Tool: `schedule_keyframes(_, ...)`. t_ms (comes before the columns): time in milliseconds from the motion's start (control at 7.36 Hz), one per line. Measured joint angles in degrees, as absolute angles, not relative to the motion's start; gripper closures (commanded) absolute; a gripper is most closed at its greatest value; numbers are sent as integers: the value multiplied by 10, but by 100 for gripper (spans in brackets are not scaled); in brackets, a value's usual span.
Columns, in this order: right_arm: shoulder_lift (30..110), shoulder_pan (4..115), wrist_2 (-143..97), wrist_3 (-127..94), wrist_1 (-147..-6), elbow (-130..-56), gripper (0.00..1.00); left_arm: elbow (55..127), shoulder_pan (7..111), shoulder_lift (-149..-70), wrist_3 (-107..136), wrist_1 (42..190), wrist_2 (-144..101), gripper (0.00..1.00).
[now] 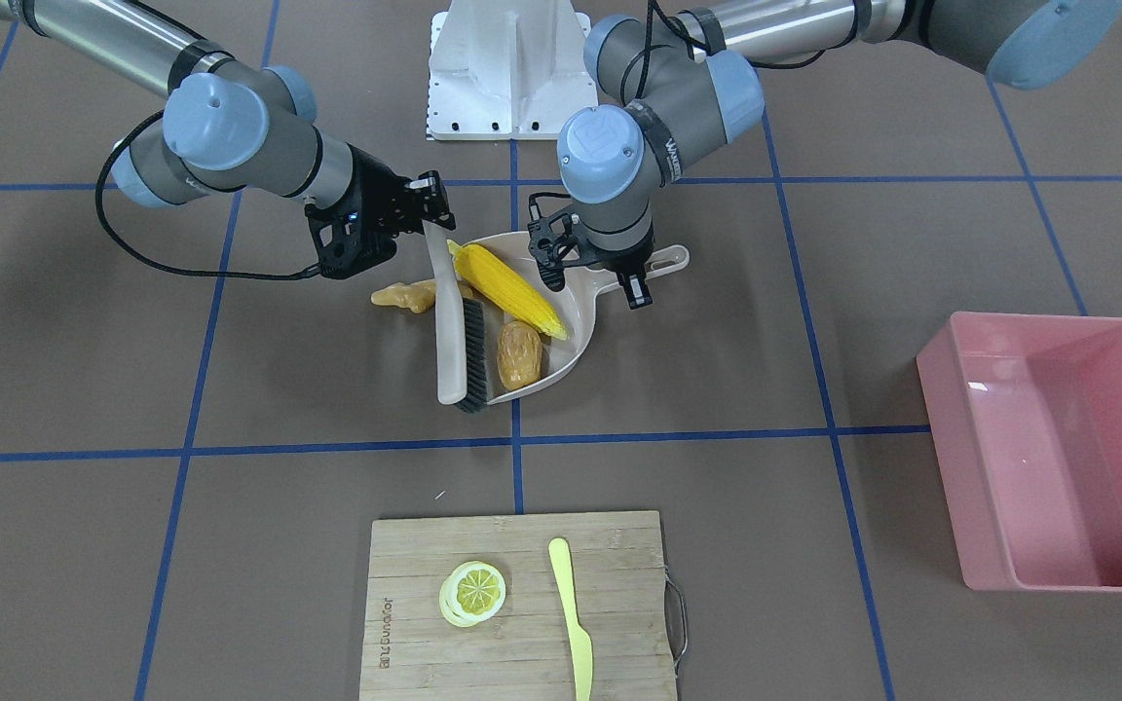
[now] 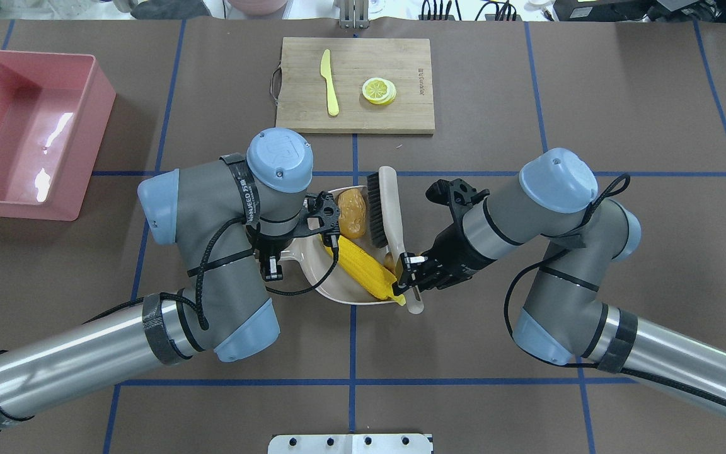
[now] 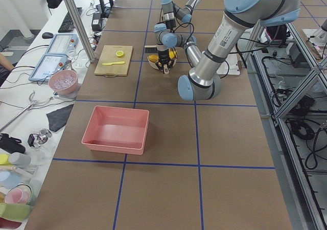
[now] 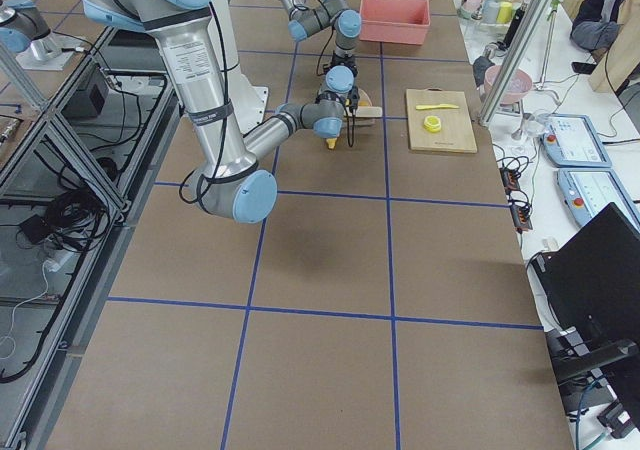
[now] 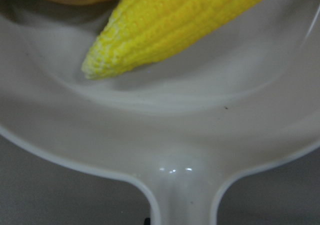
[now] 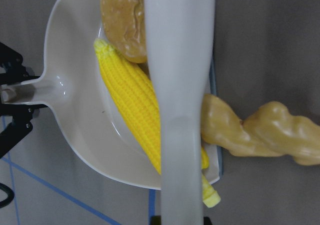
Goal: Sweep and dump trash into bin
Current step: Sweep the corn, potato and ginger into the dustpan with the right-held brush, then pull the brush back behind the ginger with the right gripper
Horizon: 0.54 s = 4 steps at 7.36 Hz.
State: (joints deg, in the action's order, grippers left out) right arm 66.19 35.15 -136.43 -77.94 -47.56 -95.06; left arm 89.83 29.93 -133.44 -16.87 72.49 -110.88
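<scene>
Corn (image 1: 507, 282), potato (image 1: 519, 353) in dustpan (image 1: 580, 316); ginger (image 1: 405, 295) outside.
I see left gripper (image 6: 17, 96) pinching its handle, right gripper (image 2: 408, 272) pinching the brush (image 1: 471, 350).

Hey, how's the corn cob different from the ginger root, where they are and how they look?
Place: the corn cob lies inside the dustpan; the ginger root lies on the table outside it, beyond the brush. Look: the corn cob is bright yellow and straight; the ginger root is tan and knobbly. Size: the corn cob looks longer than the ginger root. Both lie flat, outside the bin.
</scene>
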Motion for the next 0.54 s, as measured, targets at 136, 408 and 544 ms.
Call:
schedule_keyframes(136,676,369,-1381,-779,-480,-965,100,899,299,-1334,-169,725,-1108,100)
schedule_keyframes(408,729,396,-1409,-780,-482,-1006,100,900,299,-1334,-169,725,-1107,100)
schedule_keyframes(544,765,399,-1413,-791,-482,-1033,100,900,299,-1334,-169,725,-1107,100)
